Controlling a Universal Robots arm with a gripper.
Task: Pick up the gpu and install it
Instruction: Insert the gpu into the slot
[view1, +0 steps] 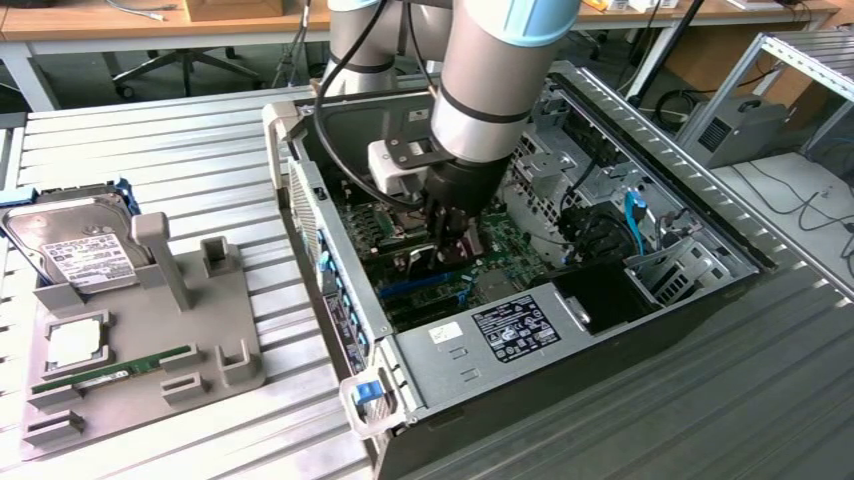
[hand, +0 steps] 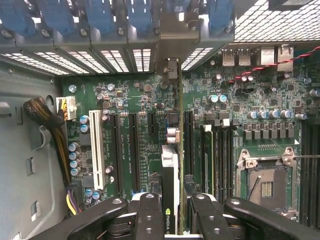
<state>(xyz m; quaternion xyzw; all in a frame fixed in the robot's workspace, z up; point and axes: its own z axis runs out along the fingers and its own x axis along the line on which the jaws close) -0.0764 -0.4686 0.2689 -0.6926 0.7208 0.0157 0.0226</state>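
Edgewise, the gpu (hand: 170, 177) sits clamped in the end effector (hand: 174, 214).

The word "NVIDIA" is printed along the upper edge of the gpu (hand: 169, 200). The white label on the hard drive (view1: 83, 250) and the black sticker on the power supply (view1: 514, 328) carry print too fine to read.

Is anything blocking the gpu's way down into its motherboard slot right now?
Nothing visible does. The end effector holds the gpu edge-on over the motherboard, beside empty black slots. The slot directly under the card is hidden by the card itself, so I cannot check that.
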